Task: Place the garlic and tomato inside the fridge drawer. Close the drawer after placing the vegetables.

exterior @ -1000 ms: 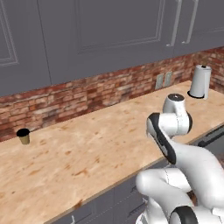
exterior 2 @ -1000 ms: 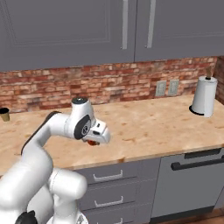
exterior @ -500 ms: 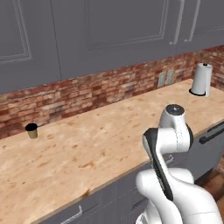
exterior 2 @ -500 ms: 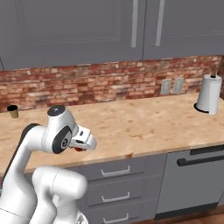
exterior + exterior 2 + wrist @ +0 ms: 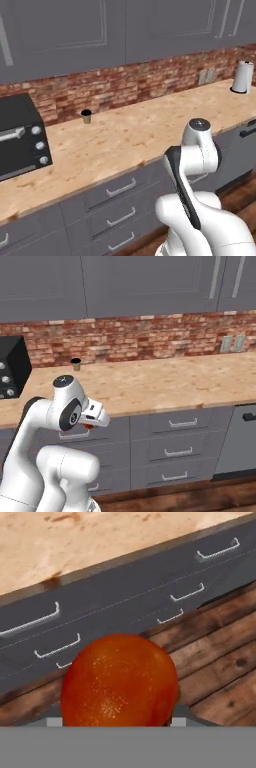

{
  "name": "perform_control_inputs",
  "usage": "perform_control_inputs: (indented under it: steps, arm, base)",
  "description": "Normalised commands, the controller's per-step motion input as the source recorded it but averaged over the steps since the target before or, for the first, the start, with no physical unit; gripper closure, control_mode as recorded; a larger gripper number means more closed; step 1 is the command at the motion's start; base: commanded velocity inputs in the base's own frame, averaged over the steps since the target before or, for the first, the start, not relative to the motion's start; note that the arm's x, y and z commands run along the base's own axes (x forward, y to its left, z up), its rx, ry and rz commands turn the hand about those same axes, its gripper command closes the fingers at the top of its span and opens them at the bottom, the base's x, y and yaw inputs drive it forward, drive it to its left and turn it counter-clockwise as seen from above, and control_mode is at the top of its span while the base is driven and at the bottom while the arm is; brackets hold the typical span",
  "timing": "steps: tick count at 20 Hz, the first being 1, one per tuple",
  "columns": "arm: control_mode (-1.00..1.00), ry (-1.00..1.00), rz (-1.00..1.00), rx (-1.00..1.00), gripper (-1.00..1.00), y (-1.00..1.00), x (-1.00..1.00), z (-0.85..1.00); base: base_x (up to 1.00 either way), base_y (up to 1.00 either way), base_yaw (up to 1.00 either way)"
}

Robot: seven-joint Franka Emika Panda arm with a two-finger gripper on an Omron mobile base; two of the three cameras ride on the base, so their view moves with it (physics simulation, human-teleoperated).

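Note:
The tomato [image 5: 119, 682], a smooth red-orange ball, sits low in the middle of the hand view and hides the finger tips that hold it. In the right base view my gripper [image 5: 91, 423] hangs in front of the grey cabinet drawers, below counter height, shut on the tomato, of which a red sliver [image 5: 87, 426] shows under the white hand. The hand looks down at the drawer fronts and the wooden floor. The garlic and the fridge drawer are out of view.
A small dark-topped tan cup [image 5: 86, 116] stands by the brick wall on the wooden counter [image 5: 130, 140]. A black oven [image 5: 17, 135] sits at the counter's left, a paper towel roll [image 5: 243, 77] at the far right. Grey drawers [image 5: 175, 441] run below.
The base has driven on, so the whole scene has shifted: the cup and paper towel roll slid right and the black oven came into view. The tomato stays in the gripper.

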Motion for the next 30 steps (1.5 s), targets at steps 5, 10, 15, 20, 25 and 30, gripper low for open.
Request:
perform_control_inputs:
  steps: [5,10,15,20,25,30]
  arm:
    - [1.00,0.00,0.00,0.00,1.00,0.00,0.00,0.00]
    - [1.00,0.00,0.00,0.00,1.00,0.00,0.00,0.00]
    - [1.00,0.00,0.00,0.00,1.00,0.00,0.00,0.00]
    - [1.00,0.00,0.00,0.00,1.00,0.00,0.00,0.00]
    - [1.00,0.00,0.00,0.00,1.00,0.00,0.00,0.00]
    - [1.00,0.00,0.00,0.00,1.00,0.00,0.00,0.00]
  base:
    - [-1.00,0.57,0.15]
    - [-1.00,0.66,0.20]
    - [-1.00,0.82,0.46]
    - [-0.83,0.91,0.64]
    - [-0.66,0.93,0.70]
    - [-0.28,0.99,0.61]
